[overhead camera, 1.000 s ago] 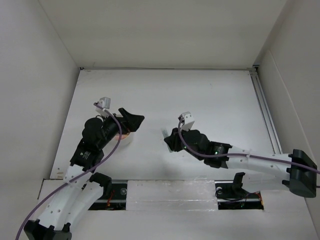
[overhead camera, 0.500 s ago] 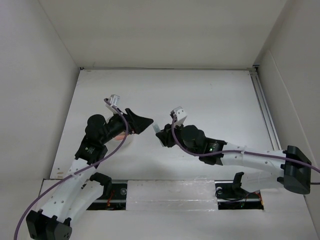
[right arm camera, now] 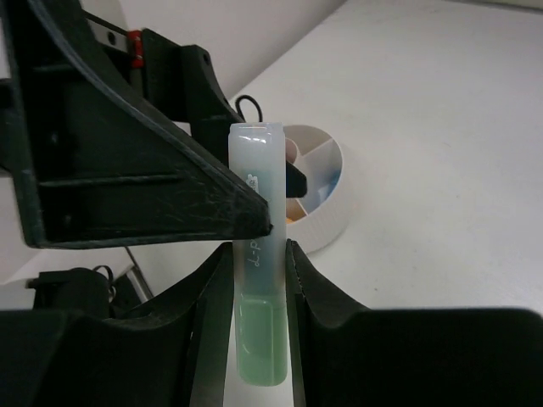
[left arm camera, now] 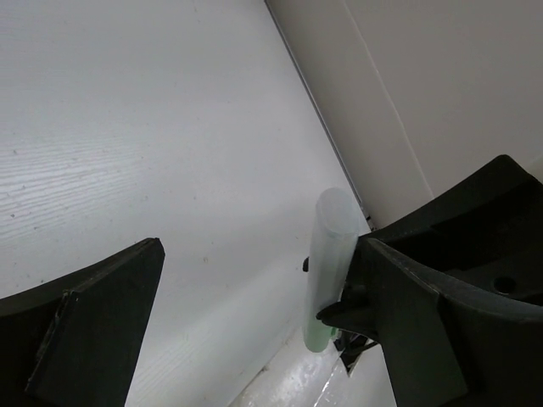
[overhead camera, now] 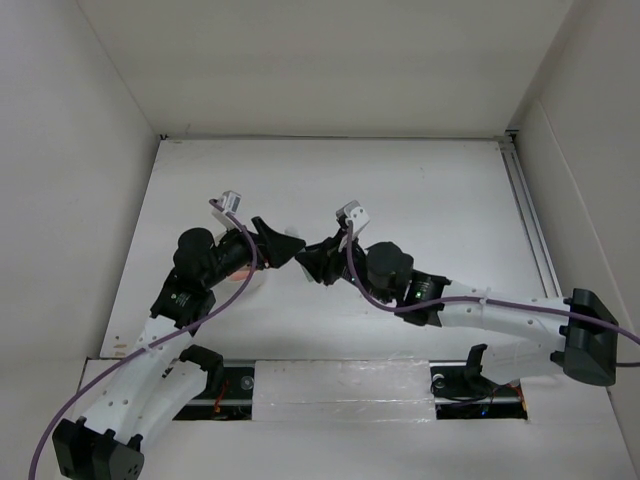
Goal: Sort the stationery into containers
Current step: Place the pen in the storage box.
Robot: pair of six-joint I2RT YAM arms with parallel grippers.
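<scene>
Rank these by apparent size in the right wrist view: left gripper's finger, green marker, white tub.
1. left gripper's finger, filling the upper left, very near the lens.
2. green marker, clamped in the right gripper.
3. white tub, farther off and partly hidden, so it only looks smallest.

The left gripper and right gripper meet tip to tip left of centre, with the green marker between them and the white tub close by, crowding that spot, while the table beyond and rightward lies open to the walls.
</scene>
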